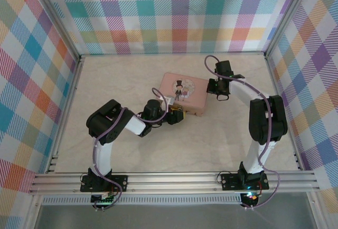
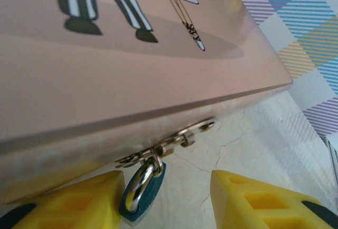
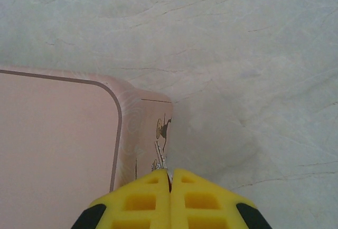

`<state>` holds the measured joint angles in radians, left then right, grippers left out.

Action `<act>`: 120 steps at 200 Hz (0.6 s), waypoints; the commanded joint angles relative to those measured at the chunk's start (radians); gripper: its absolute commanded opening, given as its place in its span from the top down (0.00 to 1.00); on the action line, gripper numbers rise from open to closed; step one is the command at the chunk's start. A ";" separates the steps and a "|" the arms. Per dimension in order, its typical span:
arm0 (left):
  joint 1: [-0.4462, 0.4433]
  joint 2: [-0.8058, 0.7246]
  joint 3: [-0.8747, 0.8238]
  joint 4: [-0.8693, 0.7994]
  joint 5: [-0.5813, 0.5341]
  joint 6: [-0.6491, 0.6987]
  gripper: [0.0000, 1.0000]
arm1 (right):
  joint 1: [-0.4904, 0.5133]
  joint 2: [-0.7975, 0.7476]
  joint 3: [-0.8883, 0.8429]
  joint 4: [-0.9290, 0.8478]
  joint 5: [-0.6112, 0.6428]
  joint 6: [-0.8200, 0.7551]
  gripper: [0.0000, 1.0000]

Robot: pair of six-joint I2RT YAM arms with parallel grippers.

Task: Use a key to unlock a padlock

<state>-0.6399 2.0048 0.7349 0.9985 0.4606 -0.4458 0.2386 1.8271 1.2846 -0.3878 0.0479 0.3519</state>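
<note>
- Since the job depends on where the lock sits, start wide: the pale counter (image 1: 127,81) carries the pink tin (image 1: 182,93) near its middle, with one arm on each side of it.
- The left arm (image 1: 113,126) comes to the tin's near edge and the right arm (image 1: 266,118) to its right end. The left is the nearer to the lock.
- The left jaws stand apart, low against the tin's front wall. One yellow finger (image 2: 74,205) is just beside the lock and the other is well off on the far side.
- The right jaws are pressed together at the tin's corner.
- The padlock (image 2: 141,194) hangs from the tin's hasp (image 2: 169,144), between the left jaws. Its silvery shackle passes up through the hasp and the teal body drops toward the counter, so the long axis is roughly upright and leans a little.
- A thin silvery sliver (image 3: 160,158) pokes from the seam of the right jaws. I take it for the key, though it is too small to be sure.
- The keyhole is hidden. The left jaws probably need to close across the teal body and steady it before the key comes round the corner.
</note>
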 commanded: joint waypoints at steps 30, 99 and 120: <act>0.008 -0.039 0.003 0.058 0.015 -0.010 0.62 | 0.036 0.061 0.023 -0.017 -0.039 -0.002 1.00; 0.026 -0.034 -0.001 0.049 0.003 -0.027 0.61 | 0.041 0.072 0.039 -0.025 -0.034 -0.013 1.00; 0.032 -0.031 0.001 0.048 0.010 -0.036 0.65 | 0.041 0.075 0.044 -0.026 -0.034 -0.012 1.00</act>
<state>-0.6270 1.9995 0.7349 1.0012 0.4603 -0.4679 0.2569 1.8614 1.3186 -0.3748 0.0406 0.3511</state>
